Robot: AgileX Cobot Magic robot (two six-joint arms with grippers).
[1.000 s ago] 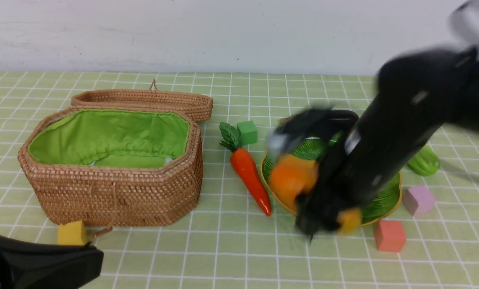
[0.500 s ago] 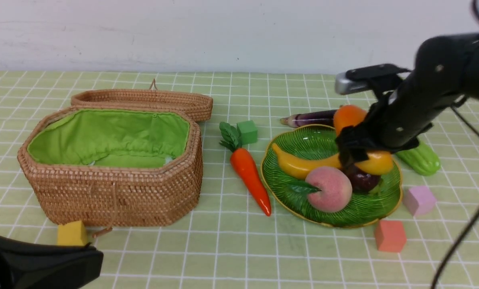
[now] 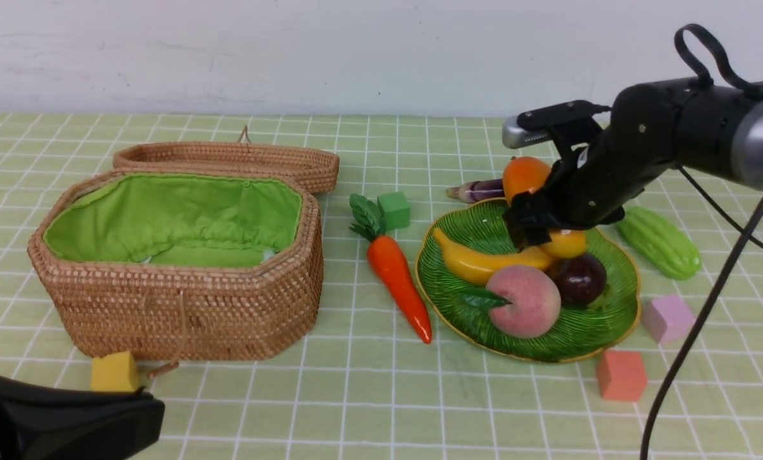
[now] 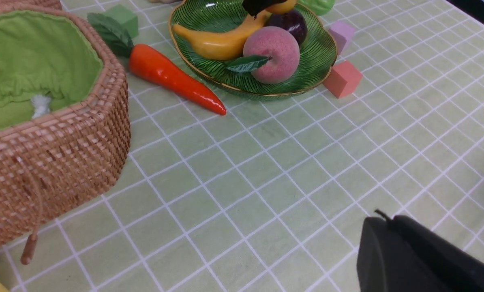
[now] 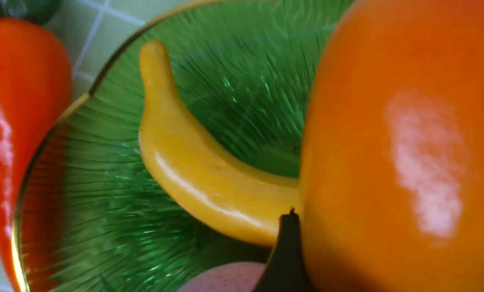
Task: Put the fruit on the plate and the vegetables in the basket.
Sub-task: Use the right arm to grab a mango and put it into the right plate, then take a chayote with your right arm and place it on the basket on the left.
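Note:
My right gripper (image 3: 538,220) is shut on the orange-yellow mango (image 3: 526,177) over the back of the green plate (image 3: 458,300). In the right wrist view the mango (image 5: 400,142) fills the space beside one black finger (image 5: 286,251). On the plate lie the banana (image 3: 477,262), the peach (image 3: 525,300) and the mangosteen (image 3: 579,278). The carrot (image 3: 397,281) lies left of the plate, the eggplant (image 3: 477,190) behind it, the bitter gourd (image 3: 659,241) to its right. The open basket (image 3: 183,306) stands at the left. My left gripper (image 4: 388,221) is shut and empty, up in the air by the near edge.
The basket's lid (image 3: 228,160) lies open behind it. Foam cubes are scattered about: green (image 3: 393,210) by the carrot's leaves, yellow (image 3: 114,370) in front of the basket, pink (image 3: 666,317) and salmon (image 3: 620,375) right of the plate. A cable (image 3: 694,332) hangs from the right arm.
My right arm has swung from the plate's front to its back with the mango, uncovering the fruit on the plate, then shifted slightly left. The left arm has not moved.

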